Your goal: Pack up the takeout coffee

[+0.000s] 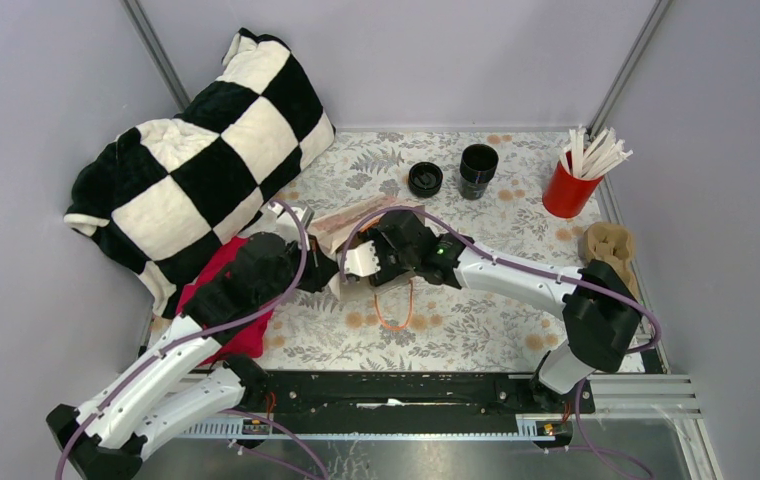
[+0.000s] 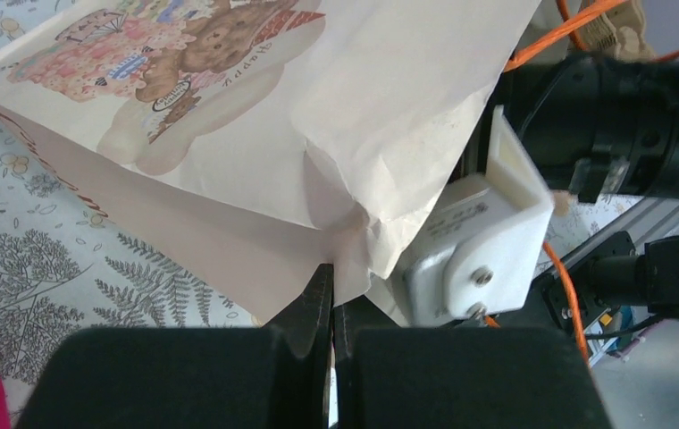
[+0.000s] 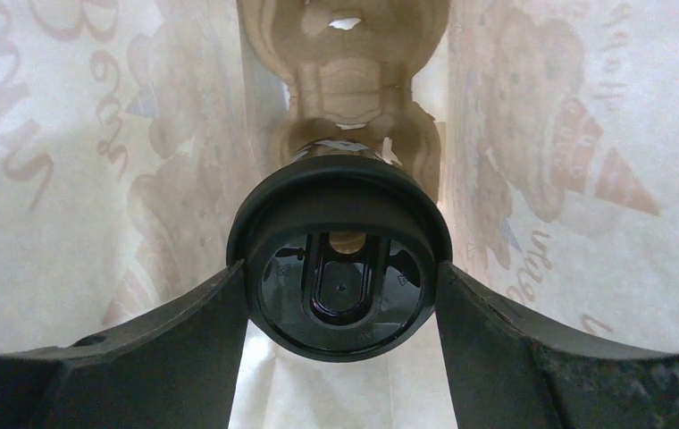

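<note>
The takeout coffee (image 3: 340,210), a black cup with a round black lid, sits inside a printed paper bag (image 3: 59,161), lid toward the right wrist camera. My right gripper (image 3: 340,268) is deep in the bag and shut on the cup, one finger (image 3: 184,331) pressing each side of the lid. A brown cardboard carrier (image 3: 347,63) lies beyond the cup in the bag. My left gripper (image 2: 332,279) is shut on the bag's (image 2: 255,152) crumpled edge. From above, the bag (image 1: 341,222) lies mid-table between both grippers, left (image 1: 318,272) and right (image 1: 384,250); the cup is hidden there.
A stack of lidless black cups (image 1: 477,170) and a squat stack of lids (image 1: 425,179) stand at the back. A red cup of white sticks (image 1: 568,192) and a cardboard tray (image 1: 606,243) are at right. A checkered blanket (image 1: 196,170) and red cloth (image 1: 221,300) lie left.
</note>
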`<move>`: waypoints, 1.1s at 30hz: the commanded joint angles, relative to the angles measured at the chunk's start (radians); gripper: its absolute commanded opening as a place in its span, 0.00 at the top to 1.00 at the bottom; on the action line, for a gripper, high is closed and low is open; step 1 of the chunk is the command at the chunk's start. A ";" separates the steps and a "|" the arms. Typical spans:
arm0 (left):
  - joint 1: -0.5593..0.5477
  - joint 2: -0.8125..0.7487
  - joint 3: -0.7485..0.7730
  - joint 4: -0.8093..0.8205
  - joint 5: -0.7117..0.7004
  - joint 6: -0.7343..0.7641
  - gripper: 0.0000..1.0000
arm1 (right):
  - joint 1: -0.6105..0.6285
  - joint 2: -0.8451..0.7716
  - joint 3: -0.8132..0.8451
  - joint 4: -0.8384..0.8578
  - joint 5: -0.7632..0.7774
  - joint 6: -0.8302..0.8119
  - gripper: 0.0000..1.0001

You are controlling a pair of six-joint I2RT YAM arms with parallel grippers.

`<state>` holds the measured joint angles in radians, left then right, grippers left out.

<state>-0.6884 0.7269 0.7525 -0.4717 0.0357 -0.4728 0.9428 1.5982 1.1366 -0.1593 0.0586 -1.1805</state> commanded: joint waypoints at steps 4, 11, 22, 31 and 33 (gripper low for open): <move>-0.004 0.086 0.116 -0.015 -0.069 -0.058 1.00 | 0.043 -0.099 -0.043 -0.012 -0.013 0.128 0.66; -0.005 0.075 0.119 -0.077 -0.175 -0.083 1.00 | 0.139 -0.118 -0.022 -0.054 0.076 0.234 0.66; -0.005 0.065 0.117 -0.150 -0.232 -0.122 1.00 | 0.090 0.014 0.077 -0.029 0.190 0.044 0.65; -0.005 0.075 0.135 -0.158 -0.240 -0.110 1.00 | 0.055 0.046 0.095 0.022 0.129 -0.056 0.65; -0.004 0.082 0.138 -0.159 -0.239 -0.112 1.00 | 0.047 0.062 0.103 0.042 0.105 -0.056 0.65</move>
<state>-0.6891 0.8062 0.8440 -0.6331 -0.1879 -0.5812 1.0065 1.6287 1.1835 -0.1814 0.2138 -1.1793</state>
